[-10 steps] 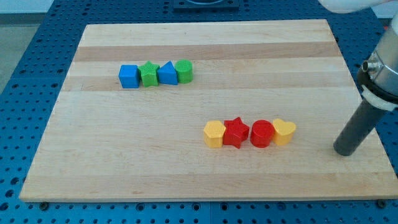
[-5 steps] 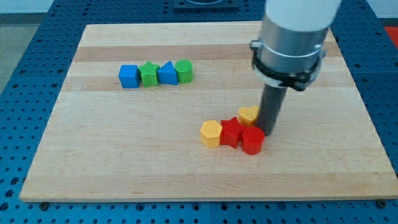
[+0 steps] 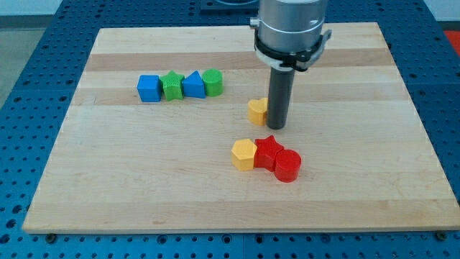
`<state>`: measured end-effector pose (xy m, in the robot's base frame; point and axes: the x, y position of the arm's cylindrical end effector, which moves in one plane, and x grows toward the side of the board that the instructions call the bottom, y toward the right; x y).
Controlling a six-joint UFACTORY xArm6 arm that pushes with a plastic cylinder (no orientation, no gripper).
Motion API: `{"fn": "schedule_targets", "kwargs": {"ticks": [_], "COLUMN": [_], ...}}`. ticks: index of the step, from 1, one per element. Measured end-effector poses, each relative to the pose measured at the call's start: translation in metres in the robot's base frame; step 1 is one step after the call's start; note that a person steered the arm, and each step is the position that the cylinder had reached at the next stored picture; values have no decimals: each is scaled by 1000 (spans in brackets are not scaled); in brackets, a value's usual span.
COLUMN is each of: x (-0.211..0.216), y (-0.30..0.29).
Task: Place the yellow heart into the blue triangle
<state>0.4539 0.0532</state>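
Observation:
The yellow heart (image 3: 256,110) lies near the middle of the wooden board, partly hidden by the rod. My tip (image 3: 277,125) rests on the board right against the heart's right side. The blue triangle (image 3: 193,85) sits in a row at the upper left, up and to the left of the heart, with a clear gap between them.
The row at the upper left holds a blue cube (image 3: 149,88), a green star (image 3: 172,85), the blue triangle and a green cylinder (image 3: 213,82). Below the tip lie a yellow hexagon (image 3: 244,154), a red star (image 3: 268,152) and a red cylinder (image 3: 287,165). The board's edge (image 3: 237,224) runs along the view's bottom.
My tip swept in from the right, pushed the yellow heart out of the lower row and moved it up and left. The red cylinder was nudged down out of line.

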Motion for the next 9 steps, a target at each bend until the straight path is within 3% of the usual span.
{"fn": "schedule_targets", "kwargs": {"ticks": [3, 9], "x": [-24, -37], "y": [8, -73]}}
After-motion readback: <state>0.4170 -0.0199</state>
